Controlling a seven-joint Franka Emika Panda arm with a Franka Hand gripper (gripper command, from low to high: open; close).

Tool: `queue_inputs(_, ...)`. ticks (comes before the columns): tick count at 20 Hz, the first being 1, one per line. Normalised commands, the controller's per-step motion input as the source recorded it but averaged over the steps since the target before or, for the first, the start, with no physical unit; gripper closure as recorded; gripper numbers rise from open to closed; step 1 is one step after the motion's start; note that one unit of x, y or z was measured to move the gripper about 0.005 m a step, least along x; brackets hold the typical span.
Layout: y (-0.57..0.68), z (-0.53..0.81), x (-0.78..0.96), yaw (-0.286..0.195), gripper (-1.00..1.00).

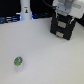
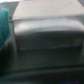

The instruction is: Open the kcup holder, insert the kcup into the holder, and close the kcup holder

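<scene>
The claw (image 1: 64,15) is seen poised at the kcup holder (image 1: 62,27); its grip cannot be told. The kcup (image 1: 18,62) lies well apart on the tabletop (image 1: 50,57).

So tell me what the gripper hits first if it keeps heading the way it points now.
Most likely the kcup holder: the gripper sits right above it in the exterior view, and the wrist view is filled by its dark top. The gap between them cannot be judged. The kcup lies well off that line.
</scene>
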Motion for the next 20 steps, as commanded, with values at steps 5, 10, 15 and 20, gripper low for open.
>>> queue_inputs(5,0.02,-0.19,-0.16,-0.005,1.00)
queue_inputs(10,-0.01,-0.02,0.01,-0.001,1.00)
queue_inputs(15,-0.01,-0.01,0.01,-0.002,1.00)
queue_inputs(20,-0.03,0.00,0.10,-0.005,1.00)
